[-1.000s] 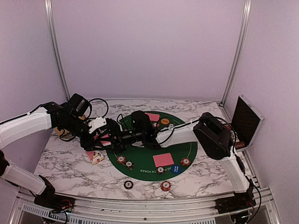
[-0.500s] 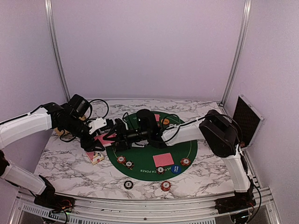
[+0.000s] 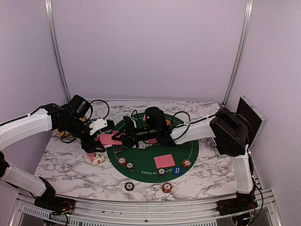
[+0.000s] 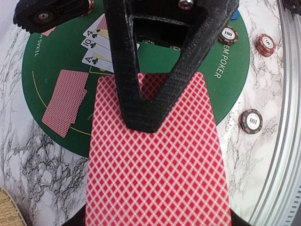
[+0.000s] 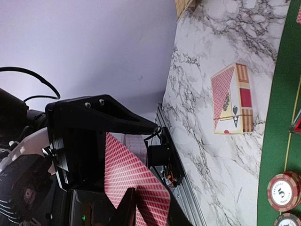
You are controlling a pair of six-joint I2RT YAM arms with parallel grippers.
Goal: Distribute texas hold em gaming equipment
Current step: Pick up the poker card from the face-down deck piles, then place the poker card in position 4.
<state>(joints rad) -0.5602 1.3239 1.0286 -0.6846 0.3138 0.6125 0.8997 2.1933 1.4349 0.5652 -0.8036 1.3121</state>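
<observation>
Nearest, a dark poker chip (image 3: 129, 186) and a red chip (image 3: 166, 187) lie on the marble, off the green mat (image 3: 188, 149). Above the mat's left edge we see the left gripper (image 4: 148, 117) clamped on a red-backed card (image 4: 157, 179). The right gripper (image 3: 123, 136) meets the card's other edge, but we cannot tell whether it grips. Beyond, the right arm hides the open black case's contents.

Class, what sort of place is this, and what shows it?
Probably a robot lab cell staged for poker: aluminium framing around bare walls, two robot arms on a marble-patterned table, a green hold'em mat with playing cards and poker chips.
</observation>
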